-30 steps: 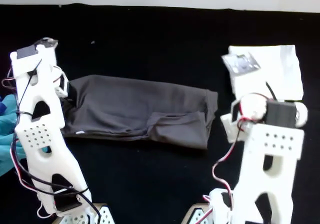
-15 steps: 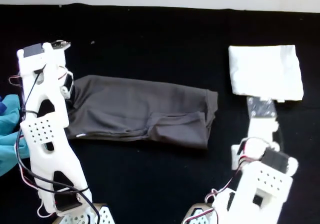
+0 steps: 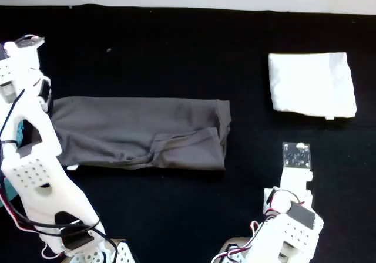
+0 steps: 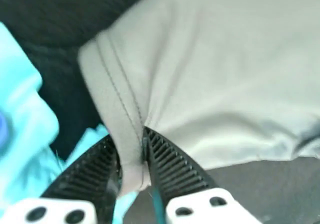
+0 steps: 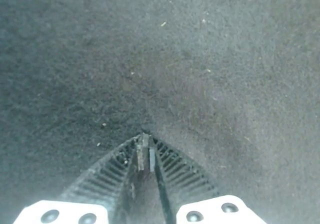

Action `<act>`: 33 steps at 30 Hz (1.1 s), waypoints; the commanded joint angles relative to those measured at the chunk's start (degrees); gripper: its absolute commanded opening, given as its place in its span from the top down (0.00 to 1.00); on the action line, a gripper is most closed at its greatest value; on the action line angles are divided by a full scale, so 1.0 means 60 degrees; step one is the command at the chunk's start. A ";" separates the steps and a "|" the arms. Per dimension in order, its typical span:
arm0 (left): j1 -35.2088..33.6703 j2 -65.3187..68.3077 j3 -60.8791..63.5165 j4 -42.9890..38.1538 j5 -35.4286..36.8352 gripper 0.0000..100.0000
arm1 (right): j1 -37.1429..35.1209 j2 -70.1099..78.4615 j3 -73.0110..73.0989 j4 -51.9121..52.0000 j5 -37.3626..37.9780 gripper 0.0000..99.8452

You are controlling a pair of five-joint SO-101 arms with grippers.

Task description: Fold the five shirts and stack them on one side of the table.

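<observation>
Left tool (image 4: 129,140) pinching the stitched hem of the grey shirt (image 3: 141,132) at that shirt's left end, its jaws closed on the fabric. Right tool (image 5: 145,149) pressed together, holding nothing, over bare black tabletop (image 5: 200,59), nearer the arm bases than the grey shirt, past its right end and apart from it. Teal cloth (image 4: 22,119) just beside the grey shirt's pinched end. Grey shirt lying lengthwise across the tabletop, roughly folded, with a creased flap toward its right end. Folded white shirt (image 3: 311,86) farther back, past the grey shirt's right end and well apart from it.
</observation>
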 commanded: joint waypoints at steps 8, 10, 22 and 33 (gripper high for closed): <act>0.4037 -0.4432 0.3187 0.0103 -0.0088 0.99 | 0.0037 -0.1619 0.0813 0.0066 0.0044 0.99; 0.5106 -0.4901 0.3392 0.0103 -0.0088 0.99 | 0.0037 -0.1971 0.0901 0.0212 0.0044 0.99; 1.0190 -0.3524 0.3363 -0.1451 -0.0073 0.99 | 0.0022 -0.4022 0.1399 0.1223 0.0044 0.99; 1.0674 -0.1516 0.1722 -0.2842 -0.0044 0.99 | 0.0022 -0.4872 0.1575 0.1678 0.0044 0.99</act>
